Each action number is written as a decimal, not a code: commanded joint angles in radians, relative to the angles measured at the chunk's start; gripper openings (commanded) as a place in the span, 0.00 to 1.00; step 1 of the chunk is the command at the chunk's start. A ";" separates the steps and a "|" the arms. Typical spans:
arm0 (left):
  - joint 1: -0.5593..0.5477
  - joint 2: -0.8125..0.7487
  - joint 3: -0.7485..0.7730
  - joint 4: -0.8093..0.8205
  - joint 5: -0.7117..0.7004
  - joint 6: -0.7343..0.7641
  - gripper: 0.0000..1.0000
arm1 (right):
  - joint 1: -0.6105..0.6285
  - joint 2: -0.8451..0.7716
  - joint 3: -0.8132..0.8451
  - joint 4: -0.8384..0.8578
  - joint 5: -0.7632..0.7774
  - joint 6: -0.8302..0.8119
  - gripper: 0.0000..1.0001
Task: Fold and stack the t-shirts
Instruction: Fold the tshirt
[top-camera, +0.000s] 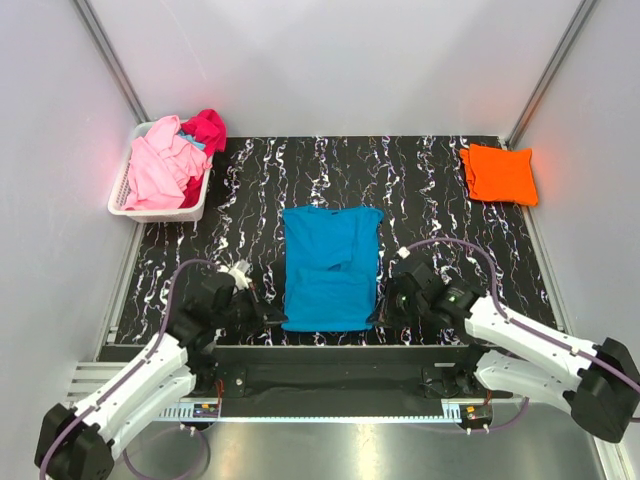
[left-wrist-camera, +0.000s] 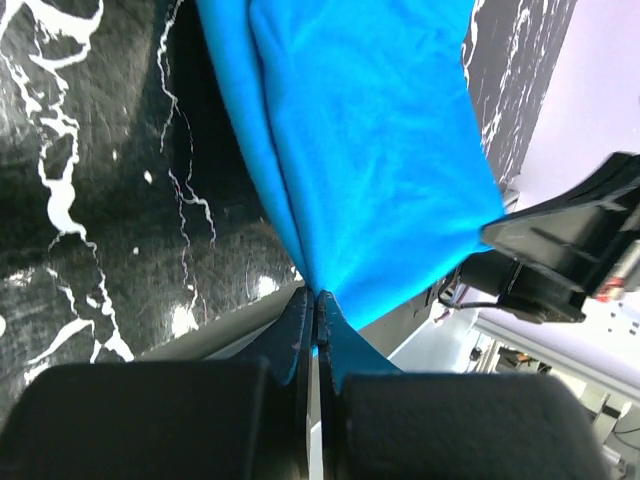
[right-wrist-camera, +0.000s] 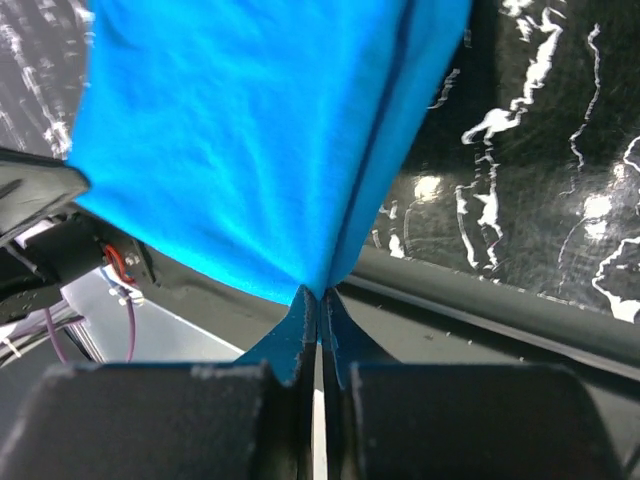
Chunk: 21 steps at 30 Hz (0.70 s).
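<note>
A turquoise-blue t-shirt (top-camera: 330, 265) lies lengthwise on the black marbled mat, its sleeves folded in. My left gripper (top-camera: 278, 321) is shut on its near left corner, and the cloth (left-wrist-camera: 370, 150) runs away from the pinched tips (left-wrist-camera: 316, 296). At the near right corner my right gripper (top-camera: 378, 315) is shut on the same shirt (right-wrist-camera: 250, 140), the fabric drawn into the closed tips (right-wrist-camera: 320, 292). An orange t-shirt (top-camera: 498, 173) lies folded at the far right. Pink (top-camera: 160, 165) and magenta (top-camera: 205, 130) t-shirts are heaped in the basket.
The white slatted basket (top-camera: 125, 203) stands at the far left corner of the mat (top-camera: 430, 200). Grey walls close in both sides and the back. A metal rail (top-camera: 330, 400) with the arm bases runs along the near edge.
</note>
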 joint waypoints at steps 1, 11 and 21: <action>-0.017 -0.061 0.039 -0.077 -0.031 0.022 0.00 | 0.024 -0.038 0.090 -0.120 0.056 -0.047 0.00; -0.023 -0.117 0.264 -0.254 -0.160 0.103 0.00 | 0.047 -0.058 0.320 -0.290 0.188 -0.133 0.00; -0.024 0.095 0.488 -0.262 -0.256 0.186 0.00 | 0.049 -0.006 0.377 -0.287 0.300 -0.163 0.00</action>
